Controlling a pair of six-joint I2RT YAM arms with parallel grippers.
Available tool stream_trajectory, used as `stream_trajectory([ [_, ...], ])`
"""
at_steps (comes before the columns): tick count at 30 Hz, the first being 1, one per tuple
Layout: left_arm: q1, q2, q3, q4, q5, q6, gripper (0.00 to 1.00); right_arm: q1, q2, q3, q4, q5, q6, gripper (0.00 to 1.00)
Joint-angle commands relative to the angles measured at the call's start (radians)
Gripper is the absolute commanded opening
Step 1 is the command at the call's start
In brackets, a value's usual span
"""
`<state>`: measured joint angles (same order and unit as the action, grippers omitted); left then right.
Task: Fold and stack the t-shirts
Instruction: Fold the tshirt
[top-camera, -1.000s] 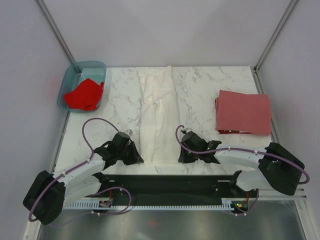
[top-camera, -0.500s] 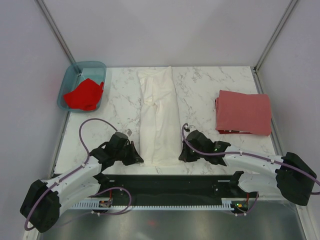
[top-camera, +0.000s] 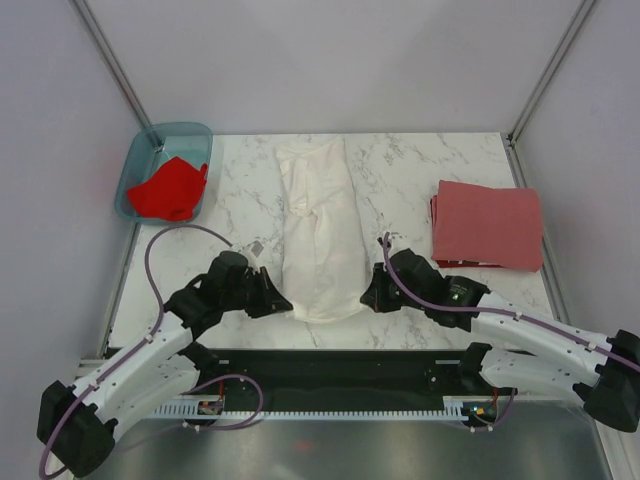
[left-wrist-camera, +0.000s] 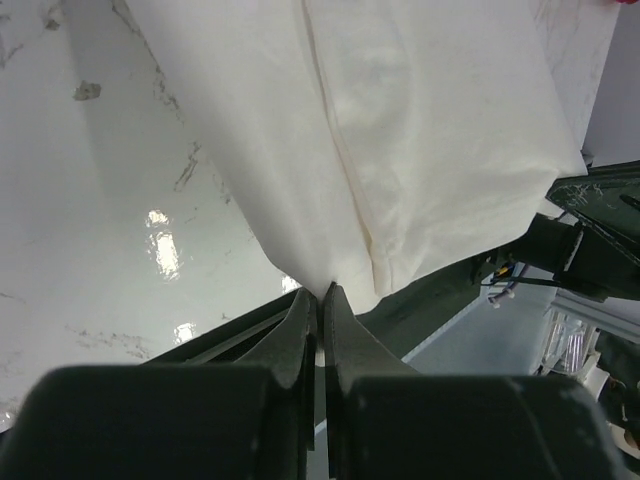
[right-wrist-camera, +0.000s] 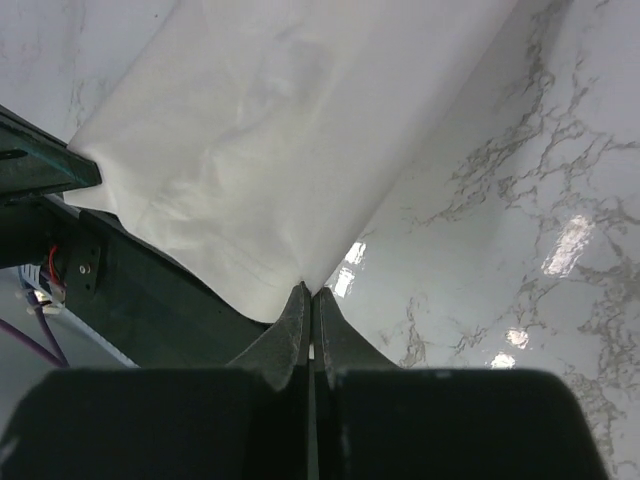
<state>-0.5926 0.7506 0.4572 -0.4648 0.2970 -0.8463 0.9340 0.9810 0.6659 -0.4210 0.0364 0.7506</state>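
Left end effector and right end effector have just pinched shut on the near corners of the white t-shirt. It stretches ahead of them across the worktop, so the hem-up fold looks good to go.

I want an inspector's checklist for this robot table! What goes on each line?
Surface: white marble-look table, shiny, no spills seen.
Job's things: long white cloth t-shirt folded into a strip mid-table; folded dull brick-red t-shirt at the right; crumpled bright red t-shirt inside the tub.
Clutter: translucent teal plastic tub at the far left corner.
Grippers: left gripper and right gripper each shut on a near corner of the white shirt.
Cables: purple cables loop along both arms.
Surroundings: plain pale walls, metal corner posts.
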Motion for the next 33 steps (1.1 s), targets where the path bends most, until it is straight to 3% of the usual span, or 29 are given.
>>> stream_trajectory([
  [1,-0.003,0.053,0.103,-0.028,0.005,-0.007,0.02,0.005,-0.001,0.102,-0.044,0.129,-0.059,0.0],
  [10,0.046,0.354,0.374,-0.031,-0.065,0.029,0.02,-0.084,0.221,0.337,-0.05,0.306,-0.166,0.0],
  [13,0.08,0.453,0.44,0.023,-0.068,0.018,0.02,-0.139,0.313,0.382,0.023,0.333,-0.207,0.0],
  [21,0.215,0.706,0.541,0.135,-0.024,0.029,0.02,-0.296,0.507,0.503,0.134,0.237,-0.286,0.0],
  [33,0.346,0.943,0.664,0.244,0.086,0.033,0.02,-0.386,0.771,0.685,0.235,0.091,-0.321,0.0],
])
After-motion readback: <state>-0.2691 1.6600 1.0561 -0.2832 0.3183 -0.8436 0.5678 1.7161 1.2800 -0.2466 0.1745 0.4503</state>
